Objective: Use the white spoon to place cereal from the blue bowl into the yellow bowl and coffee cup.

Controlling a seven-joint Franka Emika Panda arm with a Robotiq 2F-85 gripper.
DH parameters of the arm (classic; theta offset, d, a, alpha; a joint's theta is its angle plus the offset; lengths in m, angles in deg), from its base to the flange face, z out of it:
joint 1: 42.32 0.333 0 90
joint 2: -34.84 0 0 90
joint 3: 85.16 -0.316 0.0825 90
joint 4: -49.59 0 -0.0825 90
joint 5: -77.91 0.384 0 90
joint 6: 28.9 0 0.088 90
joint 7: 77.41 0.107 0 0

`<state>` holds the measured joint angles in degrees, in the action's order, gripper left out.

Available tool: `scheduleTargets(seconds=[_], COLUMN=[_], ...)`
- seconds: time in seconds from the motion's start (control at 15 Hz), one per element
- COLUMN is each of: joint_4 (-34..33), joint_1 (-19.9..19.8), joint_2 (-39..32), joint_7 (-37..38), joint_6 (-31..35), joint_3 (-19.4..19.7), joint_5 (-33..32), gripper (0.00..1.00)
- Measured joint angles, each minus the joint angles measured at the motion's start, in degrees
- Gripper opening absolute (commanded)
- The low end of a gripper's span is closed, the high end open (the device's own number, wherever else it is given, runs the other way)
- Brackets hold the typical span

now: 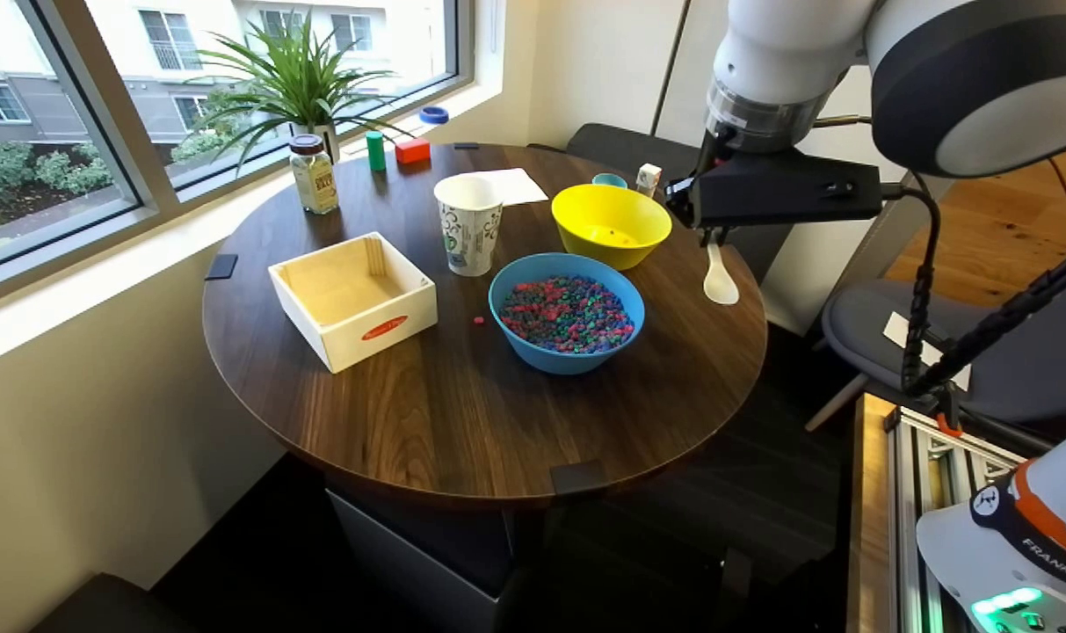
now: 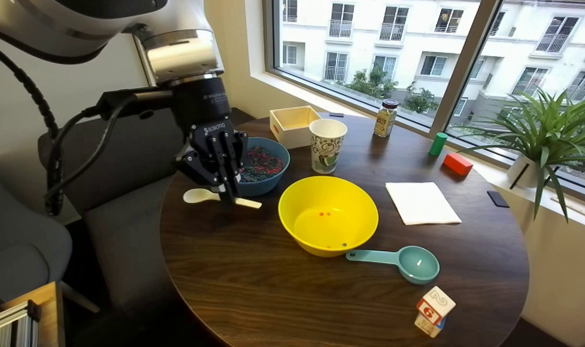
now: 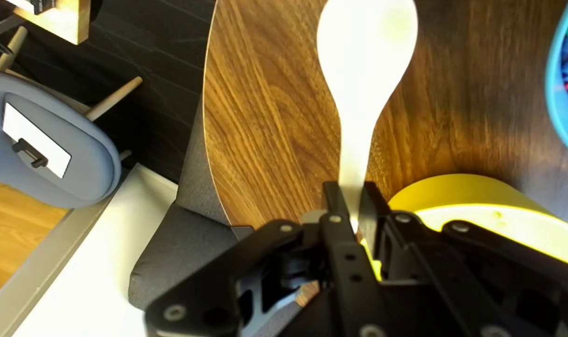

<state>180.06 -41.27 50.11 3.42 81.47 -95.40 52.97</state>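
A black two-fingered gripper [image 3: 351,201] grasps a slim white spoon [image 3: 368,56] by the handle, its fingers clenched on the shaft above a round, dark-wood table [image 1: 409,422], near the table's edge. No pieces show on the spoon, though glare washes it out, and the step in hand appears to be loading it. Doing that well likely means swinging the scooping end over the wide bright-blue bowl [image 1: 568,363] without brushing the round bright-yellow bowl [image 2: 328,193], dipping shallowly into the heap of small multicoloured cereal pieces [image 1: 568,312], then lifting with the hollow level. The pale tapered patterned coffee cup [image 2: 327,149], upright near the blue bowl, probably calls for a higher, slower tip. The spoon's long axis looks nearly level in an exterior view, its scooping end pointing away from the yellow bowl, its handle end toward it; in the wrist view, that axis runs past the blue bowl rather than at it.
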Motion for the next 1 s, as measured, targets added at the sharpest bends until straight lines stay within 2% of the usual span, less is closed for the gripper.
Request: scheduleTargets(seconds=[0.53, 1.0], joint_4=[-2.92, -7.29], joint_1=[0.1, 1.9], joint_2=[-0.91, -7.05], joint_7=[-0.02, 1.43], joint_6=[0.01, -1.26], joint_3=[-1.88, -4.01], joint_5=[-7.23, -20.22], gripper=[0.03, 0.03])
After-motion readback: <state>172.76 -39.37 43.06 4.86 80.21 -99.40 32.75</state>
